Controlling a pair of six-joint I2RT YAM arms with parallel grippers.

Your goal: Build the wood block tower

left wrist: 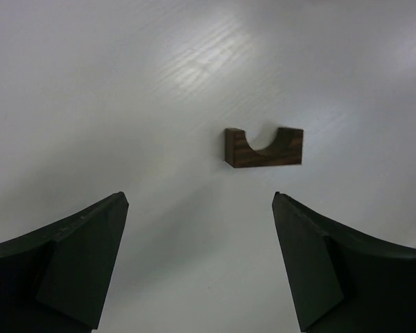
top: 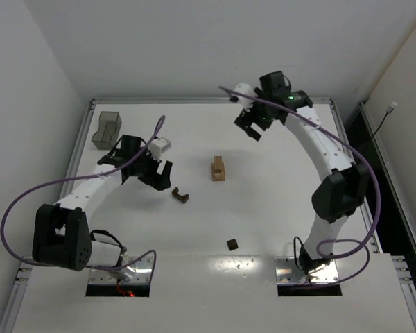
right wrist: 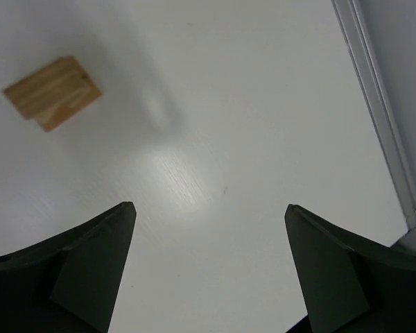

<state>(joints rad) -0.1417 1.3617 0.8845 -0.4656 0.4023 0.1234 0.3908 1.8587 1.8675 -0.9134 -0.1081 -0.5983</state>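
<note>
The wood block tower (top: 219, 168) is a short stack of light tan blocks at the table's middle; the right wrist view shows it from above (right wrist: 53, 94) at upper left. A dark brown block with a half-round notch (top: 179, 196) lies alone to the tower's lower left, and in the left wrist view this notched block (left wrist: 263, 147) sits just beyond the fingers. My left gripper (top: 162, 177) hangs open left of it, holding nothing. My right gripper (top: 249, 129) is open and empty, up and to the right of the tower. A small dark cube (top: 231, 243) rests near the front.
A translucent grey bin (top: 105, 130) stands at the back left corner. The table's raised metal rim (right wrist: 378, 111) runs close by the right gripper's far side. Both arm bases and purple cables sit at the near edge.
</note>
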